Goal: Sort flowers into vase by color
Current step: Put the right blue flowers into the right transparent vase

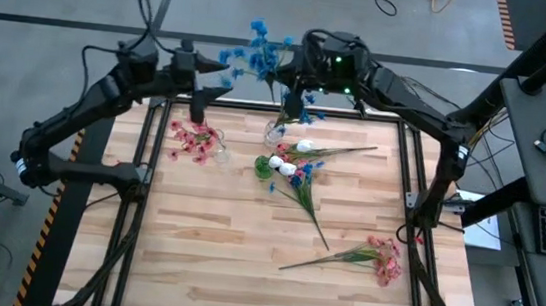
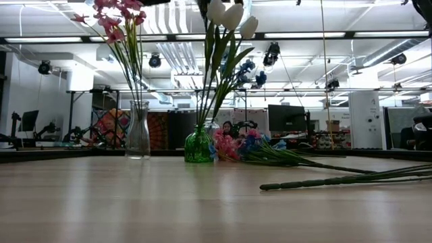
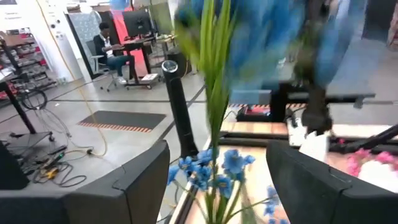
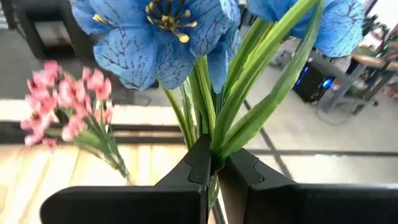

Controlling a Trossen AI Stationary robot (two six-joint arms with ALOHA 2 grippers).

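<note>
My right gripper is shut on a blue flower sprig held over the table's far edge, seen close in the right wrist view. My left gripper is open just to its left. In its wrist view its fingers stand wide on either side of the green stems without touching. A clear vase holds pink flowers. A green vase holds white flowers. Another clear vase stands below the held sprig. My right gripper pinches the sprig's bundled green stems and leaves between its two fingers, a little below the blue blossoms. The fingers come roughly level from the table's right and lie across the stems. The sprig stands upright, blossoms above the fingers. Its lower end is hidden.
Loose sprigs lie on the wood: blue and pink ones at the middle, a pink one toward the near right. Black frame rails border the table. In the low view, long stems stretch across at the right.
</note>
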